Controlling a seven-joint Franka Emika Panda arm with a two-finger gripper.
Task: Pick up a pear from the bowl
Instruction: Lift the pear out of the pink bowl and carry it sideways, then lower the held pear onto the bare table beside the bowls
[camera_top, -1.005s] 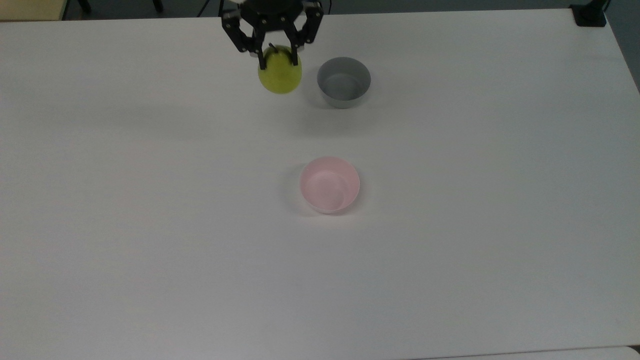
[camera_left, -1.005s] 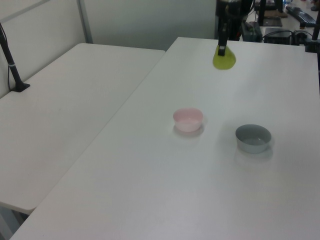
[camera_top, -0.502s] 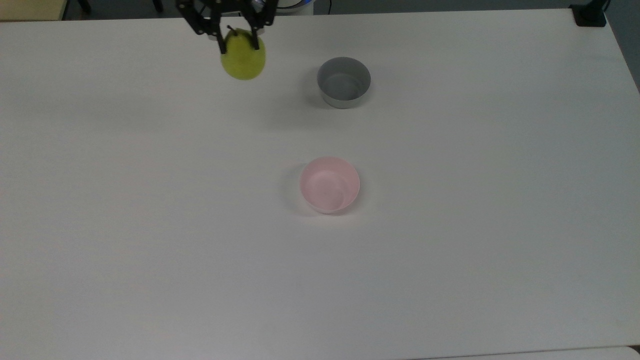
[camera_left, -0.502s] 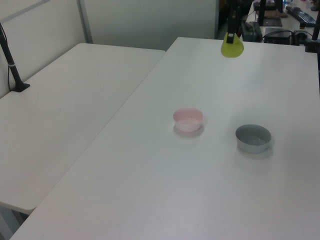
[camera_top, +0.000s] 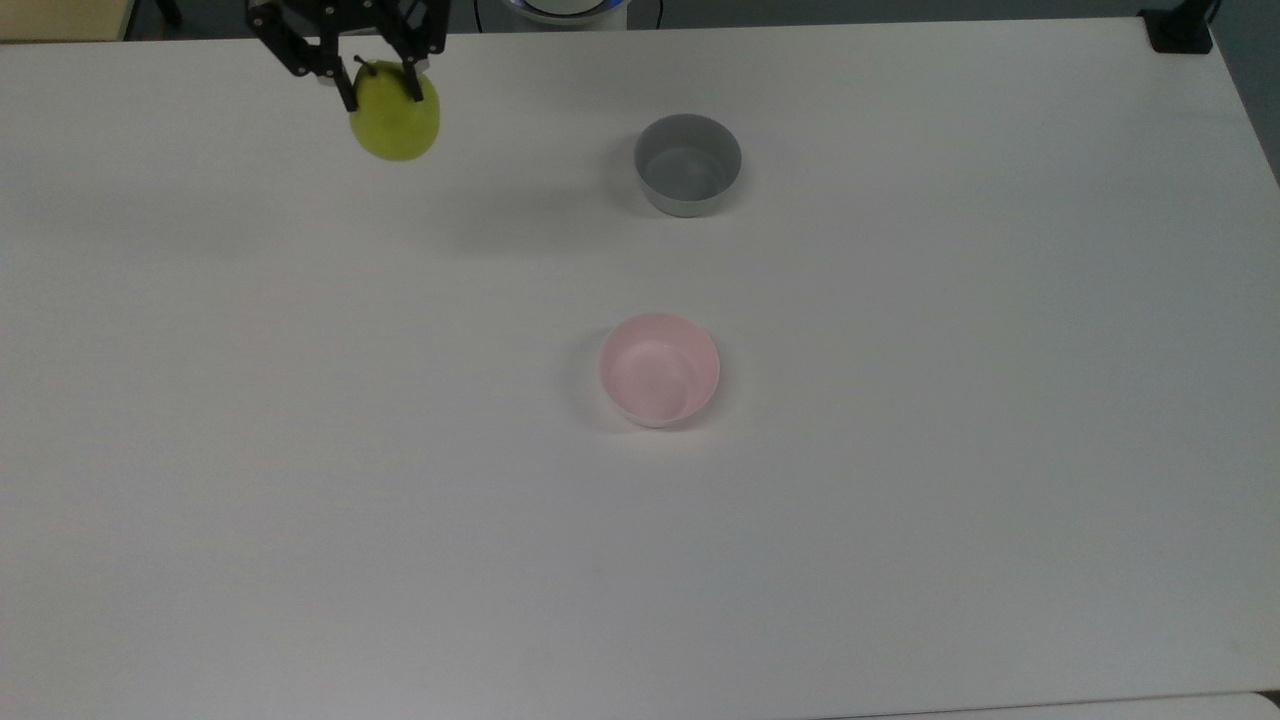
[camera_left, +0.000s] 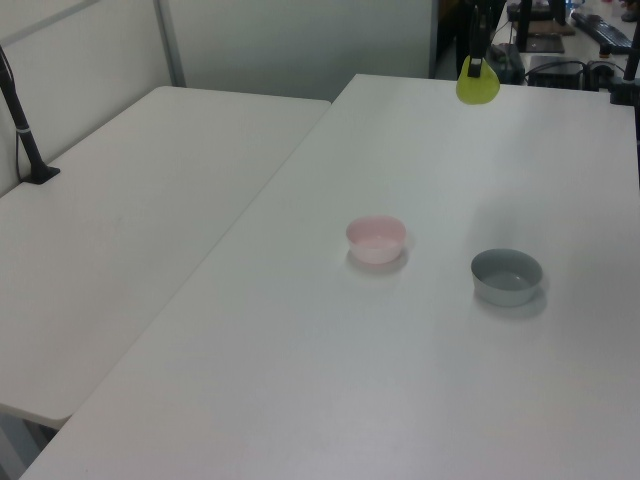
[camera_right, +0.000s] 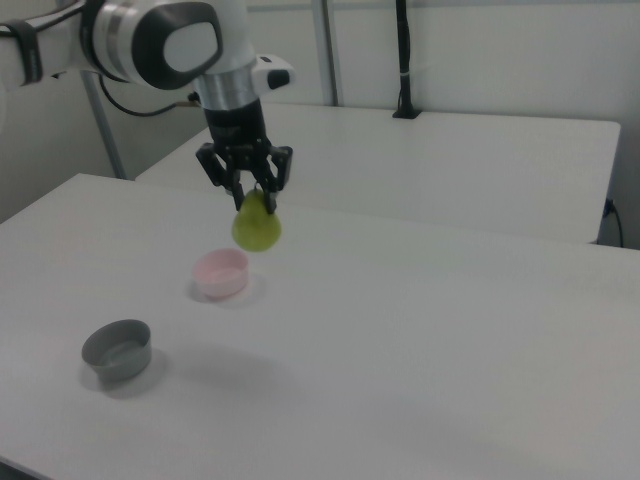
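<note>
Pinching the pear (camera_top: 397, 120), the gripper (camera_top: 378, 82) has carried it further toward the top view's left, well clear of the bowl (camera_top: 659, 369)

Black two-finger gripper (camera_top: 378, 92) with small yellow-green pear (camera_top: 396, 122) held aloft: shifted steadily toward the top view's left, farther from the grey round bowl (camera_top: 688, 164).

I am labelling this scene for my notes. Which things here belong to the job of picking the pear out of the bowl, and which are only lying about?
Belongs to the job:
- pear, held up by its narrow top
- gripper, shut on it
- pink bowl, holding nothing

Just lying about:
- grey bowl
- white table under everything
</note>
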